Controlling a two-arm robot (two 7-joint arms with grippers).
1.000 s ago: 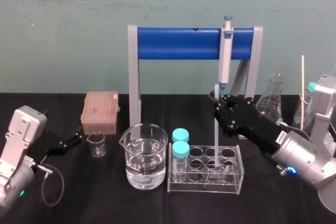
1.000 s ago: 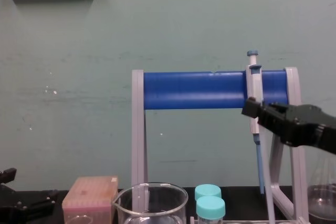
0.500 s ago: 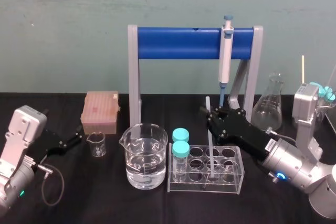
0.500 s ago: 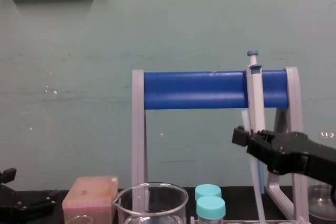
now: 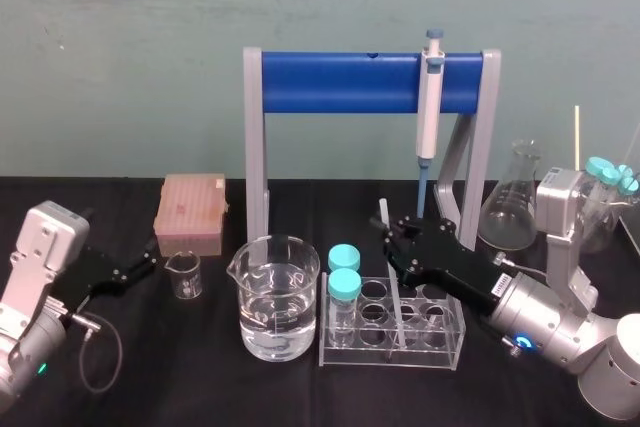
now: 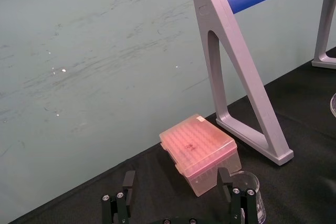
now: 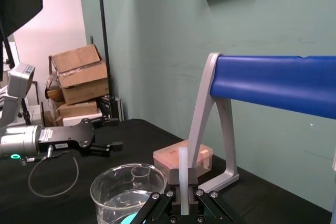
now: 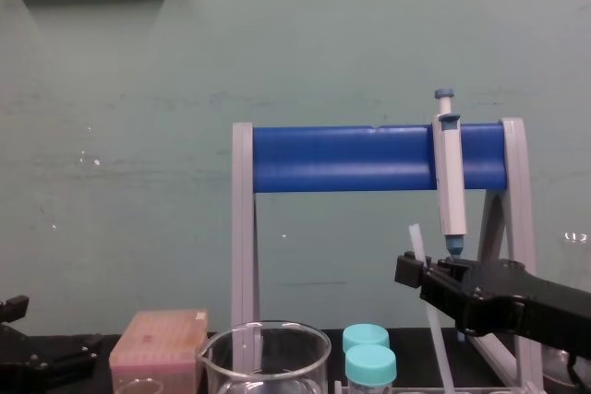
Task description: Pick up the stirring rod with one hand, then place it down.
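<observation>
Translucent white stirring rod [image 7: 182, 167] is clamped in my black right gripper [image 5: 396, 238] (slightly tilted), lower end inside the clear plastic tube rack [image 5: 452, 333]; left gripper [image 5: 143, 267] parked far left, fingers apart.

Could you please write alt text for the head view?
The right gripper holds the stirring rod nearly upright, its lower end in the clear tube rack beside a water beaker; the left gripper sits parked at left.

no readable text, no legible labels
</observation>
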